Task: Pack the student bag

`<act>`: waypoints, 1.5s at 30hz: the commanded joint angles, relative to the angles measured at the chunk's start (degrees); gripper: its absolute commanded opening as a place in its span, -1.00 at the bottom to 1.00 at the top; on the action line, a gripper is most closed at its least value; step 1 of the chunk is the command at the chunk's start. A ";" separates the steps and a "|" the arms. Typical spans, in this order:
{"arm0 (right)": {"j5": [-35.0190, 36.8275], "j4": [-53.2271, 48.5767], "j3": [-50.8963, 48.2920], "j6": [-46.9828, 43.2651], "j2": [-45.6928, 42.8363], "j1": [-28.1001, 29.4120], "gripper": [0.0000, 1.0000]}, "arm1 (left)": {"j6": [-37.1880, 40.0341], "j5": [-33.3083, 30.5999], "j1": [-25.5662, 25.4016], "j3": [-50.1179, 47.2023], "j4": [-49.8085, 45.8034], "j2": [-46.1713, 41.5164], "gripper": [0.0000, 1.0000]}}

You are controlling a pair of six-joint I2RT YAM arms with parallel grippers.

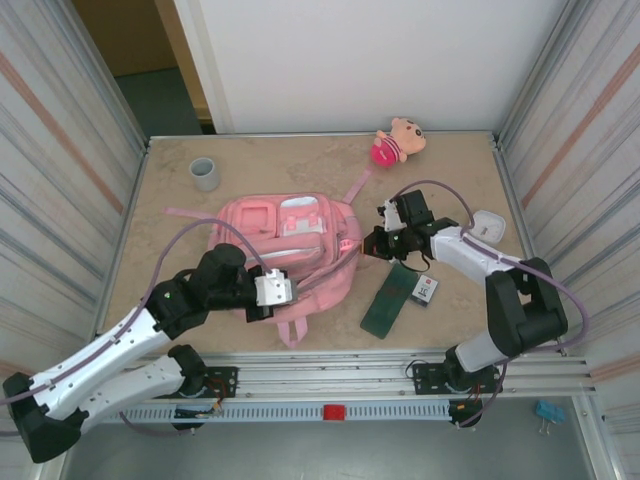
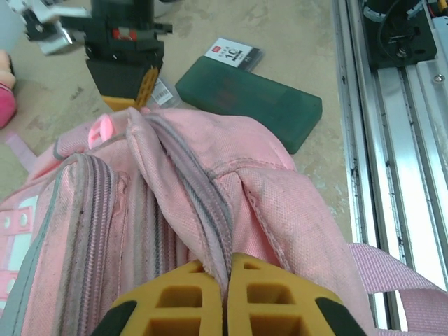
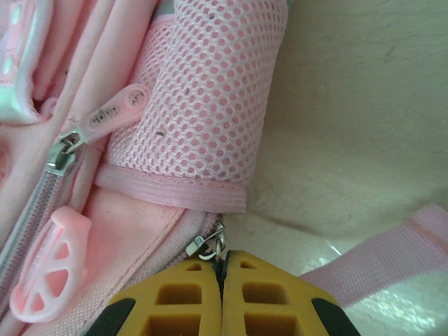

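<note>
Contents hidden inside soft pink fabric backpack [image 1: 290, 240]; left gripper [image 2: 227, 271] pinches its fold, right gripper [image 3: 222, 264] clamps metal zipper pull [image 3: 208, 246].

Grey cup [image 1: 205, 173] back left, pink plush doll [image 1: 398, 141] back right, dark green case [image 1: 390, 298] just beside a small packet [image 1: 424, 290].

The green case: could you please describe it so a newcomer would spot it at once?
Find the big pink bag mid-table. Just to its right lies the green case, flat and oblong. Unlike the small white-labelled box beside it, it is dark green and longer.
</note>
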 commanded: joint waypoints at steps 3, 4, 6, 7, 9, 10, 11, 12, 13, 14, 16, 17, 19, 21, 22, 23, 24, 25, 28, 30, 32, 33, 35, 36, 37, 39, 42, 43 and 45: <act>7.27 10.40 1.20 4.06 3.56 -1.69 -1.00 | 0.59 6.33 -0.22 4.43 6.01 -6.81 -1.00; 7.29 11.33 0.91 4.27 3.57 -1.60 -1.00 | 0.75 6.26 -0.22 4.49 6.17 -7.42 -1.00; 7.24 12.19 0.37 4.14 2.95 -1.47 -1.00 | 1.26 5.49 0.00 4.05 5.64 -8.01 -1.00; 6.84 12.70 -0.03 3.83 2.27 -1.32 -1.00 | 1.74 4.60 0.03 3.78 4.70 -7.91 -1.00; 5.44 13.44 -0.86 2.86 0.27 -0.88 -1.00 | 2.45 2.83 0.04 3.56 1.76 -6.93 -0.86; 4.35 13.48 -1.02 2.01 -0.72 -0.49 -1.00 | 2.41 2.21 0.07 3.49 0.60 -6.28 -0.74; 2.67 13.01 -1.03 0.95 -1.88 -0.04 -0.95 | 2.12 1.56 -0.01 3.41 -0.45 -5.62 -0.54; 1.02 11.71 -0.66 -0.21 -3.05 0.64 -0.69 | 1.55 0.81 0.07 3.25 -0.94 -5.09 -0.31; 0.71 9.61 -0.11 -1.11 -4.08 1.38 -0.39 | 1.09 -0.03 0.04 3.02 -0.99 -4.83 -0.17; 2.26 6.69 0.48 -1.94 -5.66 2.34 -0.11 | 0.32 -1.31 0.02 2.72 -0.94 -4.73 -0.06; 5.96 2.33 0.63 -3.15 -9.02 3.89 0.12 | -0.25 -4.20 0.04 2.16 -0.93 -4.71 0.12; 7.05 0.71 0.25 -3.33 -11.45 4.10 0.14 | -0.34 -6.55 0.00 1.75 -0.92 -4.62 0.16; 8.37 -1.31 -1.33 -2.77 -16.19 4.12 0.15 | 0.24 -10.24 0.05 1.31 -1.97 -3.91 0.22; 9.28 -2.53 -3.18 -2.01 -21.67 4.12 0.14 | 1.70 -12.93 0.05 1.45 -4.48 -1.63 0.29; 9.50 -2.84 -4.14 -1.37 -24.09 4.20 0.15 | 2.31 -13.47 0.03 1.60 -5.41 -0.29 0.31; 9.59 -2.79 -5.24 -0.88 -26.35 4.25 0.15 | 2.96 -13.86 0.02 1.58 -6.46 1.51 0.33; 9.73 -2.64 -6.52 -0.15 -28.94 4.30 0.14 | 3.35 -14.06 -0.12 1.66 -7.02 3.51 0.37; 9.89 -2.54 -7.63 0.65 -31.22 4.39 0.14 | 3.55 -14.07 -0.32 1.62 -7.30 5.35 0.41; 10.35 -2.01 -11.28 2.97 -37.08 4.91 0.15 | 3.26 -15.73 -2.21 1.41 -5.73 11.19 0.51; 10.97 -1.80 -13.82 4.36 -39.95 5.31 0.15 | 2.54 -17.09 -3.23 0.93 -2.45 14.48 0.54; 11.15 -1.75 -15.56 5.45 -41.68 5.58 0.15 | 1.77 -17.38 -3.72 0.47 1.39 16.85 0.57; 10.98 -1.73 -16.34 5.98 -42.15 5.75 0.15 | 1.48 -17.83 -3.85 -0.05 3.53 18.03 0.58; 10.44 -1.07 -17.53 7.19 -42.50 6.09 0.15 | 1.09 -19.18 -3.98 -0.65 6.61 20.33 0.59; 9.79 -0.41 -18.15 7.81 -42.51 6.39 0.15 | 0.79 -20.36 -3.96 -0.75 7.68 21.63 0.55; 9.27 0.06 -18.53 8.29 -42.40 6.73 0.15 | 0.59 -21.50 -3.95 -0.59 8.15 22.78 0.48; 8.86 1.24 -19.29 8.77 -41.88 7.64 0.15 | -0.32 -24.33 -3.98 -0.45 9.21 25.17 0.39; 8.93 2.00 -19.68 8.86 -40.96 8.89 0.16 | 0.45 -22.56 -3.96 -0.84 10.32 27.13 0.46; 8.92 2.12 -19.70 8.86 -40.70 9.16 0.16 | 0.74 -20.95 -3.93 -0.88 10.63 27.44 0.49; 8.84 2.71 -19.87 9.03 -40.34 9.61 0.16 | 0.80 -17.98 -3.99 -1.07 11.84 27.90 0.53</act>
